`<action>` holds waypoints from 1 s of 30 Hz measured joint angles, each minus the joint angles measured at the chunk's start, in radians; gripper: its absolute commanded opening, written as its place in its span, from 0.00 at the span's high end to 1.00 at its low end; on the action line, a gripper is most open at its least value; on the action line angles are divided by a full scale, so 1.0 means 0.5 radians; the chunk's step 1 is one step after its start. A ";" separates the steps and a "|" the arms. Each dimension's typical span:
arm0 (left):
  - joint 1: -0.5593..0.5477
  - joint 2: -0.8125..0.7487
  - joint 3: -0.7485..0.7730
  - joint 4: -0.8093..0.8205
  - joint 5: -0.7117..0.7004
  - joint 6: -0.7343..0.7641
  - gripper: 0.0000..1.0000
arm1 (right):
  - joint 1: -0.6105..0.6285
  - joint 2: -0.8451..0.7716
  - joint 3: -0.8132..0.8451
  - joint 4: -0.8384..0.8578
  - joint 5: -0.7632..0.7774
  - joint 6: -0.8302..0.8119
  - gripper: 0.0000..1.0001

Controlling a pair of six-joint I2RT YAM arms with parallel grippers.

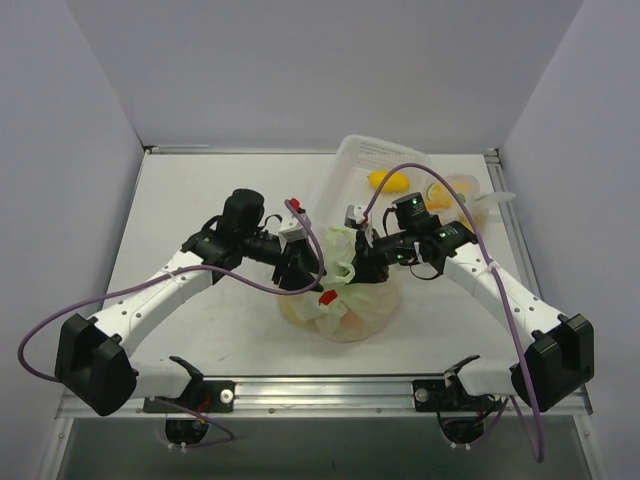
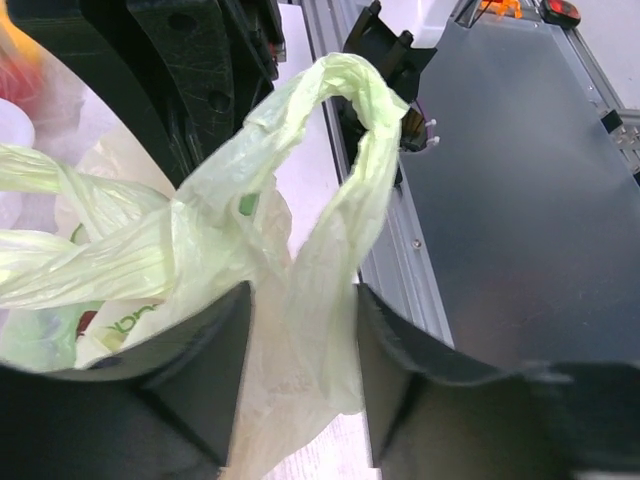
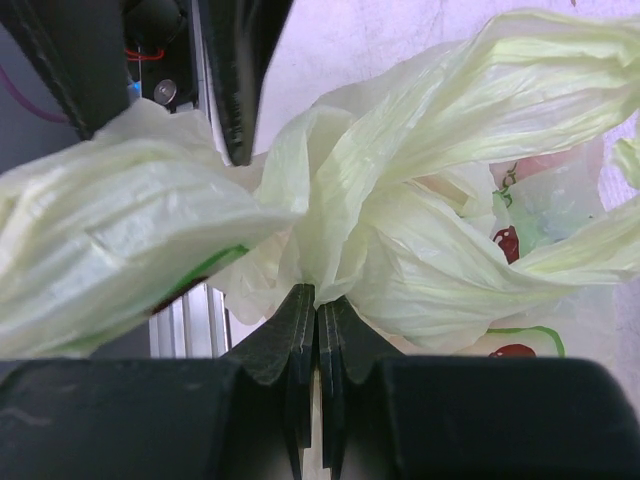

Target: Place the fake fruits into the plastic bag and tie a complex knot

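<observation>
Plastic bag (image 1: 350,308) sits on the bench (image 1: 200,200), just toward 6 o'clock of centre, its top twisted into ropes. Orange of the fake fruits (image 1: 352,320) shows through the film. Right gripper (image 3: 318,300), at the bag's 12 o'clock, is pinched tight on gathered film. Left gripper (image 2: 302,300), at 10 o'clock, has its fingers part-way apart, 1 handle loop hanging between them. Clear tub (image 1: 370,160) at 1 o'clock holds 1 yellow fruit (image 1: 388,181).

Right gripper (image 3: 317,318) pinched tight — on the plastic bag's (image 3: 400,200) bunched film.
</observation>
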 measured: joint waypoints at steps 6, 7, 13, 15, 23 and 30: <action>-0.071 0.043 0.001 0.041 -0.054 -0.028 1.00 | 0.001 -0.001 0.000 0.000 -0.008 0.001 0.94; -0.076 0.054 0.001 0.084 -0.063 -0.061 1.00 | 0.002 -0.001 0.000 0.000 -0.008 0.001 0.91; -0.079 0.108 -0.005 0.494 -0.146 -0.351 1.00 | 0.002 -0.002 0.000 -0.004 -0.021 -0.034 0.64; -0.081 0.143 -0.005 0.611 -0.162 -0.447 1.00 | 0.002 -0.002 0.000 -0.006 -0.038 -0.052 0.57; -0.169 0.267 -0.009 0.758 -0.192 -0.556 1.00 | 0.014 -0.002 0.000 -0.009 -0.086 -0.071 0.52; -0.251 0.285 -0.008 0.739 -0.227 -0.512 0.96 | 0.023 -0.002 0.000 -0.037 -0.129 -0.079 0.91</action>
